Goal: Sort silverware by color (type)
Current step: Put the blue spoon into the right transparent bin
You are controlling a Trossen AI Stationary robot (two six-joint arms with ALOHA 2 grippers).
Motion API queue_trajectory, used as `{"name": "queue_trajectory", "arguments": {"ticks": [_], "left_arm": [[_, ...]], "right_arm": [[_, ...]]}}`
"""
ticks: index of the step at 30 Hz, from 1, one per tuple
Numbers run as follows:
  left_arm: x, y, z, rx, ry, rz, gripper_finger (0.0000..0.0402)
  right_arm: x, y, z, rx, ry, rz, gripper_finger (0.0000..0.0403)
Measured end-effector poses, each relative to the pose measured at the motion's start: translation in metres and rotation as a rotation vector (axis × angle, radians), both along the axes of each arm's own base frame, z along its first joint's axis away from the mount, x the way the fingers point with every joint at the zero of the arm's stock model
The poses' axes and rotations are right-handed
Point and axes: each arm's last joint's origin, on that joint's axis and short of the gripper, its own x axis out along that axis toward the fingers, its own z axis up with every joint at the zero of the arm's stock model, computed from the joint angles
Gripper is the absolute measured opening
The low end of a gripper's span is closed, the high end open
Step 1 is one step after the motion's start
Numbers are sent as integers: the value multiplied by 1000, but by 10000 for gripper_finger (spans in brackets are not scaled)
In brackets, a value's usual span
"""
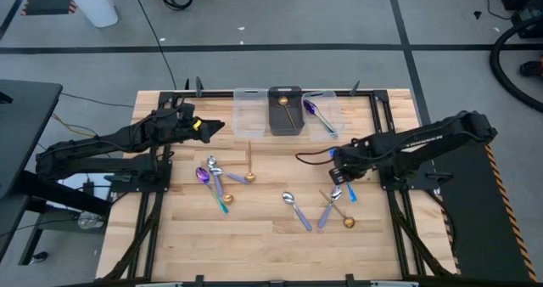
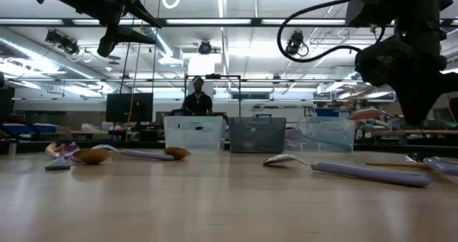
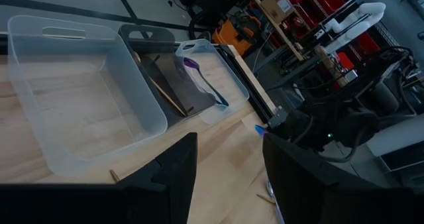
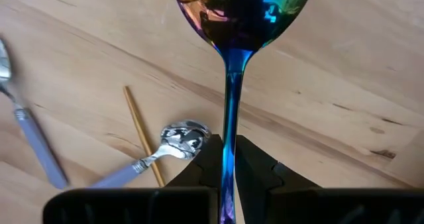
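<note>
Holding a rainbow spoon (image 4: pixel 228 25) tight by its thin handle, the right gripper (image 4: pixel 228 159) hangs just above the wooden table (image 1: pixel 254 236), on the right side near a small pile of spoons. Its two fingers are clenched on the handle, and the shiny bowl of the spoon sticks out past them. The left gripper (image 3: pixel 228 177) waits up in the air near the back left of the table, just beside the bins, with its fingers spread apart and nothing between them. Three small bins sit in a row at the back edge. The left clear bin (image 1: pixel 247 113) looks empty. The dark bin in the middle (image 1: pixel 284 117) has a gold spoon (image 1: pixel 285 105) in it. The right clear bin (image 1: pixel 322 119) has one rainbow spoon (image 1: pixel 316 113) in it. So the sorting has only just begun. Most of the spoons are not sorted yet. One bunch (image 1: pixel 216 178) lies on the left part of the table, with silver, gold and rainbow ones mixed up and touching. Another bunch (image 1: pixel 327 211) lies on the right part, close under the right gripper. The held spoon most likely belongs in the right clear bin with the other rainbow one.
</note>
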Motion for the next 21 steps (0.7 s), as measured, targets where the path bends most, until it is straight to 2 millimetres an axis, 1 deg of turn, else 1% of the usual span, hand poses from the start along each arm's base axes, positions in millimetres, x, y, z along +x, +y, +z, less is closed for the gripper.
{"name": "queue_trajectory", "arguments": {"ticks": [9, 14, 21], "left_arm": [[0, 0, 0, 2, 1, 11, 181], [0, 0, 0, 1, 0, 11, 181], [0, 0, 0, 2, 0, 12, 181]], "right_arm": [[-4, -2, 10, -56, -79, -18, 32], [3, -3, 17, -103, -210, 9, 32], [10, -5, 22, -132, -305, 2, 32]]}}
